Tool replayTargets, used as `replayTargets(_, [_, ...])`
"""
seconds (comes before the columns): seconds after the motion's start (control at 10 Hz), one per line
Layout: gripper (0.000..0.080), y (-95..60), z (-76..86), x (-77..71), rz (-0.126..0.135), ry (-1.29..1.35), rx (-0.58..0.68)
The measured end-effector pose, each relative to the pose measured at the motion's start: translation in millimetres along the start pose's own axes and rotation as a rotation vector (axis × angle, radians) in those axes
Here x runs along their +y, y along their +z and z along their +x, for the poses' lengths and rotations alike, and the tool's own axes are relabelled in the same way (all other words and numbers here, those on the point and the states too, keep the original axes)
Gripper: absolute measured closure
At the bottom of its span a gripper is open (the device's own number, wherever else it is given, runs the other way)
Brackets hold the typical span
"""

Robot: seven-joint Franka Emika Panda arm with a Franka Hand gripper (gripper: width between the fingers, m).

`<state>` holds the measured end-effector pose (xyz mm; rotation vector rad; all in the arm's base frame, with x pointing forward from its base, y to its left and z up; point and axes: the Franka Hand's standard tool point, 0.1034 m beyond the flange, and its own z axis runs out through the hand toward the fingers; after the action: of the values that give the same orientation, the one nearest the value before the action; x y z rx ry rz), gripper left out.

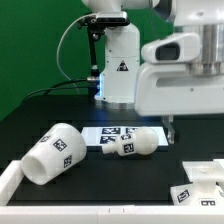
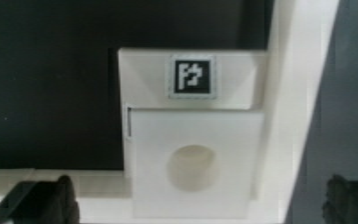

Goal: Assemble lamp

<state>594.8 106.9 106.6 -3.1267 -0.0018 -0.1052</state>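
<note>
- No parts joined yet: shade, bulb and base lie loose.
- Bulb just beside marker board; shade near it; base well apart, toward the exterior view's right.
- Gripper over base, spread wide, empty.

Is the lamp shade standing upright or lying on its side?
Lying on its side: the shade rests its tapered wall along the table, tag facing up.

White plastic against a black tabletop and a green backdrop.
The large tapered white plastic shade, round-headed white bulb and angular white base each carry black-and-white square tags.
</note>
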Motion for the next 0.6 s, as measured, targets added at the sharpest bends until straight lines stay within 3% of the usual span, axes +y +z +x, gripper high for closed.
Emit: replayTargets(0.6, [0.0101, 1.1, -2.2, 0.6, -0.002, -0.033, -0.003])
